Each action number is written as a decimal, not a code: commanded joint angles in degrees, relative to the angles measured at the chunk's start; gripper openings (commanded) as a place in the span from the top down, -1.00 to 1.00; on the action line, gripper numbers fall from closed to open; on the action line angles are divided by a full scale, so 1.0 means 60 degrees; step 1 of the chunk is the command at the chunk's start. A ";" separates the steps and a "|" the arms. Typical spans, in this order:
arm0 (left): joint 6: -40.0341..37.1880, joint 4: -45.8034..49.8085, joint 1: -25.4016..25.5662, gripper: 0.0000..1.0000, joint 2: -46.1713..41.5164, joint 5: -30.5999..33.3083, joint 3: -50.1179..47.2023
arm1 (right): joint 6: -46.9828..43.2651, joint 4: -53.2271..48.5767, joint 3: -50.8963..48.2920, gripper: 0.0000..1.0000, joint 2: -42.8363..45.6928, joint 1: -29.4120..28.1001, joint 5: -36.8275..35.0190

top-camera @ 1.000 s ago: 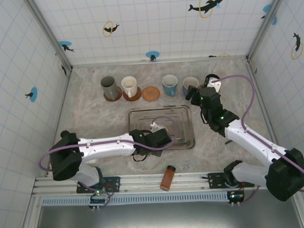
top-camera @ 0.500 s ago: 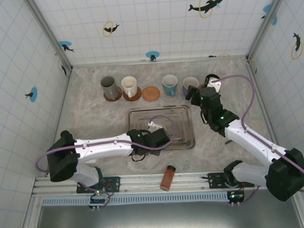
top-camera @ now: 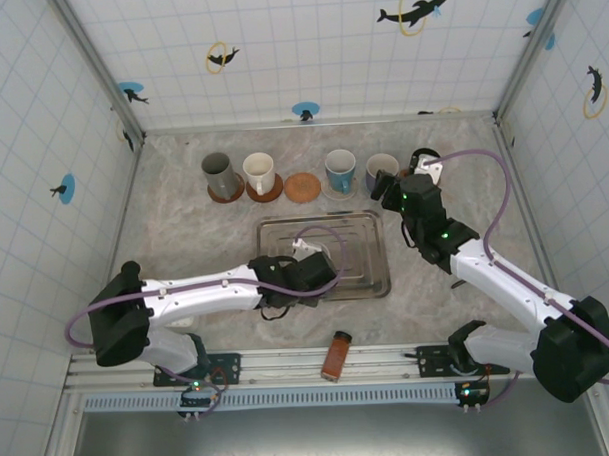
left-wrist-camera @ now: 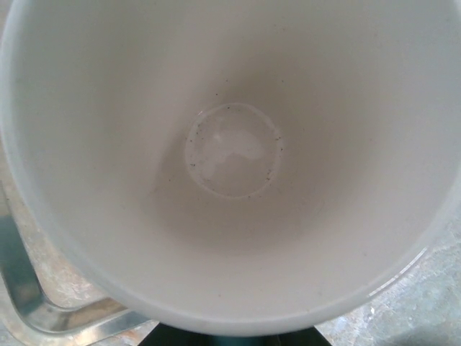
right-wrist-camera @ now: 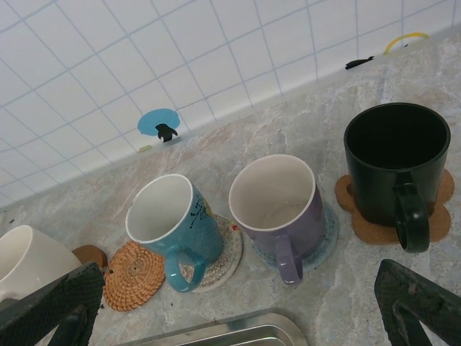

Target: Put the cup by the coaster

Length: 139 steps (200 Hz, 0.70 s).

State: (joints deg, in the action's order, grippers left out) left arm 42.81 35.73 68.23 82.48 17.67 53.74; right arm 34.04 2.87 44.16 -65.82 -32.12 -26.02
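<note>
While over the tray [top-camera: 367,248], left claw [top-camera: 324,274] grips the cup [left-wrist-camera: 230,151].

White arms [top-camera: 207,288], black joints [top-camera: 424,220], purple cables [top-camera: 470,152]

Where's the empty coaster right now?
In the top view the empty coaster sits mid-row at the back of the table, between the white cup on its left and the blue cup on its right, just beyond the tray.
</note>
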 commanded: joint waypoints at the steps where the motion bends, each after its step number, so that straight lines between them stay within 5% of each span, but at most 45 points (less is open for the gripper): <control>1: -0.0411 -0.0217 -0.0341 1.00 -0.0335 0.0331 0.0492 | 0.0030 0.0414 0.0122 -0.98 -0.0089 0.0095 -0.0005; 139: -0.1727 -0.0593 -0.2017 1.00 -0.0217 0.0043 0.1353 | -0.0005 0.0429 0.0110 -0.98 -0.0249 0.0283 0.0157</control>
State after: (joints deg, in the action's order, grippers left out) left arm 35.20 35.05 57.36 82.15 16.97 57.95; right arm 34.00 3.01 44.16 -66.81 -30.72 -25.17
